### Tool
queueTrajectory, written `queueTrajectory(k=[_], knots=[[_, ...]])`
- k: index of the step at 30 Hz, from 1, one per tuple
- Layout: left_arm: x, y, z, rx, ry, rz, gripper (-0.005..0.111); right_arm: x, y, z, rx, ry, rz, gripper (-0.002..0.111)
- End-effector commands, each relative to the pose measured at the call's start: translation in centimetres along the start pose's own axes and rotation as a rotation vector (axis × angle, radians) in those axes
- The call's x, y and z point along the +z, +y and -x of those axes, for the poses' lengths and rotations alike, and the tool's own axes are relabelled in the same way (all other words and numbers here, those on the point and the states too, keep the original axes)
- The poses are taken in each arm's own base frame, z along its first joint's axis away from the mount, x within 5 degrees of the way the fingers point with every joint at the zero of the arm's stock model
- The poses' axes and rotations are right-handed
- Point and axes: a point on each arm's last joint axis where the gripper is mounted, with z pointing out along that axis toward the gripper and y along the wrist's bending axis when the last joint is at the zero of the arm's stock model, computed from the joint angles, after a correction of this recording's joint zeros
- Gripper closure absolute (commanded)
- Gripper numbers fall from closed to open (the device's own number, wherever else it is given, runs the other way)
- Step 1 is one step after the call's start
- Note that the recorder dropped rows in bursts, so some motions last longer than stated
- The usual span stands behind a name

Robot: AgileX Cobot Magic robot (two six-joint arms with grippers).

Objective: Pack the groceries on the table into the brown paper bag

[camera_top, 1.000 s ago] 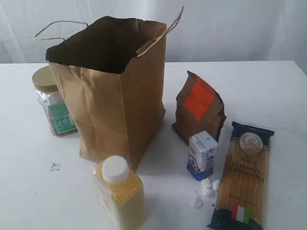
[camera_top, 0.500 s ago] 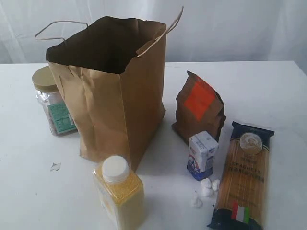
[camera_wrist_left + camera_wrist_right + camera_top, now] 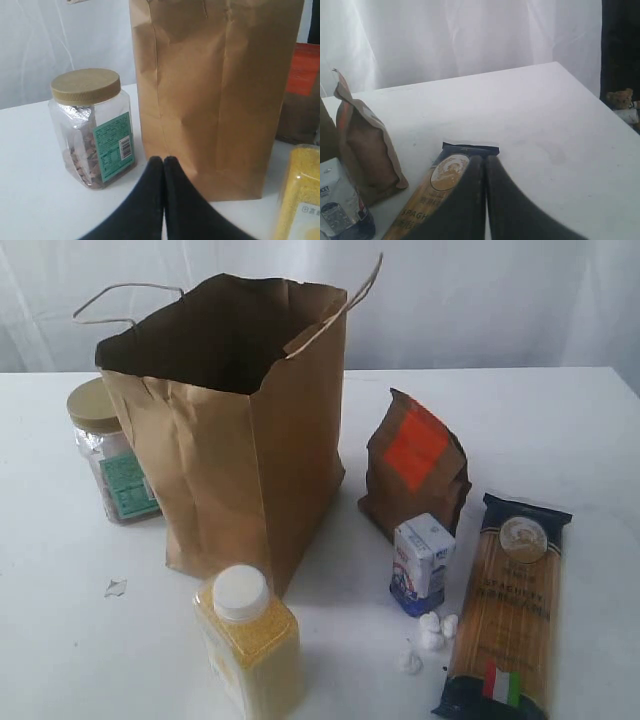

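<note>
**Five groceries outside the bag, both pincers closed**

Five groceries are seen on the white table (image 3: pixel 560 430) around the brown paper bag (image 3: pixel 240 440), which is stood upright with its mouth open. The tan-lidded clear jar (image 3: pixel 108 465) is set just beside the bag's left side. The white-capped yellow-grain bottle (image 3: pixel 250 645) is stood in front of the bag. The brown pouch with orange-red label (image 3: pixel 415 470) is placed upright to the bag's right, with the small white-blue carton (image 3: pixel 421 562) just in front of it. The long spaghetti pack (image 3: pixel 508 615) is laid flat to the right of the carton.

The left pincer (image 3: pixel 163 160) is closed on nothing and is pointed between jar and bag. The right pincer (image 3: pixel 485 159) is likewise closed and empty, by the spaghetti pack's far end.
</note>
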Motion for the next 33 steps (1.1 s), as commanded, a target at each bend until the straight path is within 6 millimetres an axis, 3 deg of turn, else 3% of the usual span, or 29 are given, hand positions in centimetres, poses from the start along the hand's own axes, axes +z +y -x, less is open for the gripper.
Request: queueTrajectory(k=[1, 9, 16, 22, 33], knots=[[-0.3, -0.1, -0.3, -0.029, 0.008, -0.007, 0.107, 0.0, 0.0, -0.1, 0.004, -0.004, 0.004, 0.108], [-1.1, -0.1, -0.7, -0.153, 0.026, -0.008, 0.107, 0.0, 0.0, -0.1, 0.005, -0.004, 0.004, 0.108], [-2.1, -0.1, -1.5, -0.155, 0.081, -0.008, 0.107, 0.0, 0.0, -0.1, 0.005, -0.004, 0.004, 0.108], [-2.7, -0.1, -1.0, -0.156, -0.006, -0.015, 0.107, 0.0, 0.0, -0.1, 0.005, -0.004, 0.004, 0.108], [-2.7, -0.1, -1.0, -0.156, -0.009, -0.015, 0.107, 0.0, 0.0, -0.1, 0.016, -0.004, 0.004, 0.108]])
